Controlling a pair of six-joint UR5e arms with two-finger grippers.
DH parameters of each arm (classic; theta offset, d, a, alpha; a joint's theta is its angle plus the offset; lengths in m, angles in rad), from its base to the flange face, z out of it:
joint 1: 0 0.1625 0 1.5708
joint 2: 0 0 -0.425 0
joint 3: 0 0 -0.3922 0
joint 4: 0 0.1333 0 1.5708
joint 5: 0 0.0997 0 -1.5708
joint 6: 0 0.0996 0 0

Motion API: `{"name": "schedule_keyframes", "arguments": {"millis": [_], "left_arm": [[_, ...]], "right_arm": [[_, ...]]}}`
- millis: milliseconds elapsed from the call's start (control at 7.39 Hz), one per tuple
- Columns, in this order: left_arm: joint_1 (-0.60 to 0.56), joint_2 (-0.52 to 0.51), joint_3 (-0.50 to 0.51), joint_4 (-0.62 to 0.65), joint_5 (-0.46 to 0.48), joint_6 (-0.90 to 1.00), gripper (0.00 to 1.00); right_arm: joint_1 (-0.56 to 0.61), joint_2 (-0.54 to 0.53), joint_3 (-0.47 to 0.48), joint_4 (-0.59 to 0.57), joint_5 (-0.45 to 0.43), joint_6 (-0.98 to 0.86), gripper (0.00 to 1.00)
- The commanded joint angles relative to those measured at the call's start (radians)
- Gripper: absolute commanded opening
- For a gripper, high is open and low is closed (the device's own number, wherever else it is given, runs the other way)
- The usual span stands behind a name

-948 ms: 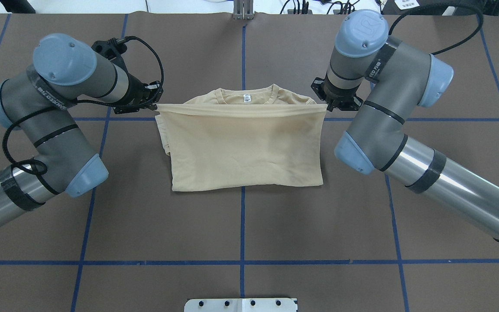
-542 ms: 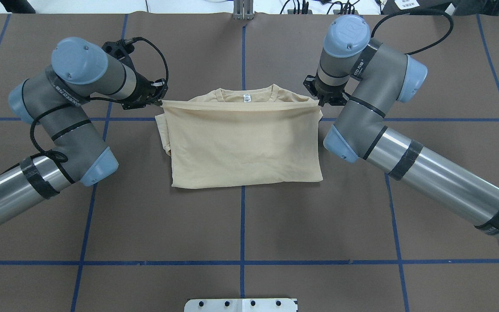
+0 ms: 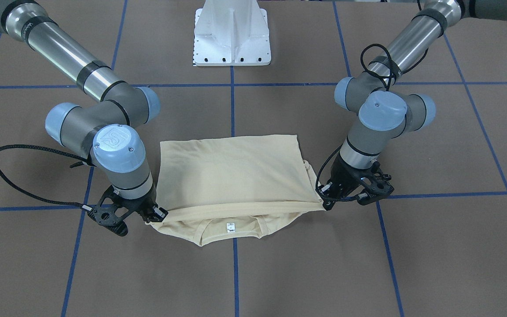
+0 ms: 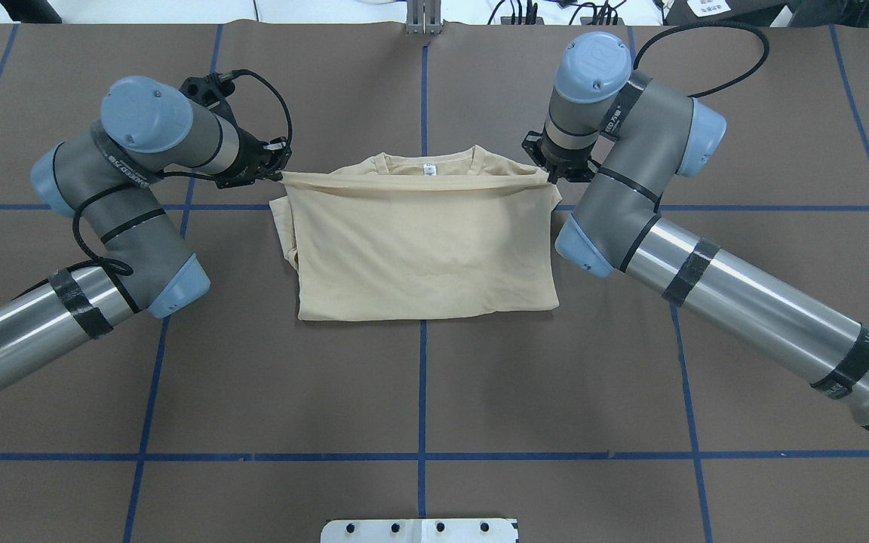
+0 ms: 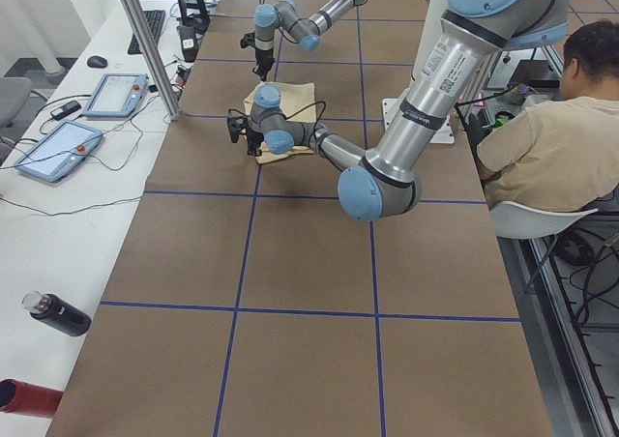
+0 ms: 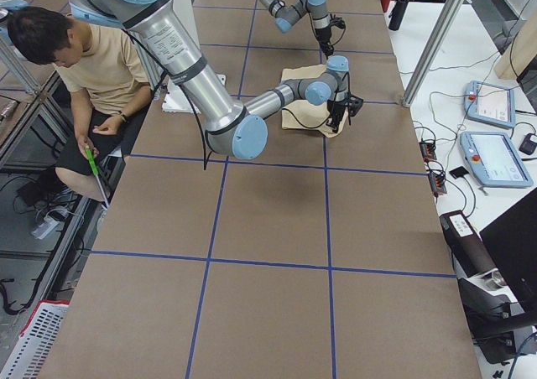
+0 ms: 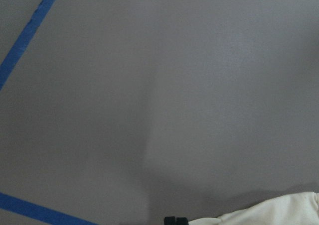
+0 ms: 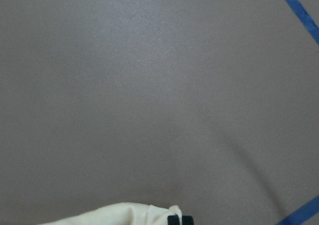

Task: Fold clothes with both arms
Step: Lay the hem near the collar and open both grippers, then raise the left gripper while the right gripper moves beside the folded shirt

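Observation:
The cream shirt (image 4: 423,249) lies folded on the brown table, its lower half doubled over toward the collar. The collar with its white label (image 4: 428,170) still shows beyond the folded edge. No print shows. My left gripper (image 4: 277,175) is shut on the left corner of the folded-over hem, and my right gripper (image 4: 551,177) is shut on the right corner. In the front-facing view the shirt (image 3: 229,171) has the left gripper (image 3: 324,200) at its right and the right gripper (image 3: 159,215) at its left, both low over the table. Each wrist view shows a bit of cloth (image 7: 269,212) (image 8: 124,212) at the fingertips.
Blue tape lines grid the table (image 4: 419,392). The white pedestal base (image 3: 231,35) stands behind the shirt. A person (image 5: 542,147) sits beside the table's robot side. Tablets (image 5: 58,147) and bottles (image 5: 53,313) lie on the side bench.
Both grippers have carried the hem a little farther toward the collar and drawn inward. The raised layer has sunk and now lies flatter on the shirt.

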Motion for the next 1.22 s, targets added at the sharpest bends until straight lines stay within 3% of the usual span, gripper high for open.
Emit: {"name": "schedule_keyframes", "arguments": {"millis": [0,135,271,542,677,948,1083], "left_arm": [[0.001,-0.005,0.008,-0.002,0.003,0.001,0.00],[0.001,-0.005,0.010,-0.002,0.003,0.001,0.01],[0.004,-0.006,0.010,-0.003,0.003,-0.001,0.08],[0.007,-0.006,0.010,-0.003,0.003,0.001,0.37],[0.007,-0.005,0.010,-0.002,0.003,-0.001,0.40],[0.005,-0.005,-0.015,0.001,0.003,-0.004,0.44],[-0.001,0.006,-0.083,0.009,-0.003,-0.009,0.44]], "right_arm": [[-0.001,0.006,-0.016,0.002,-0.002,0.000,0.25],[-0.002,0.015,-0.031,0.002,-0.002,0.000,0.58],[-0.002,0.064,-0.091,0.002,-0.002,0.003,0.69],[-0.002,0.069,-0.096,0.002,-0.002,0.003,0.81],[-0.002,0.075,-0.096,0.004,-0.002,0.008,0.93],[0.012,0.078,-0.050,0.007,0.000,0.021,0.98],[0.048,0.065,0.037,-0.007,0.024,0.043,0.98]]}}
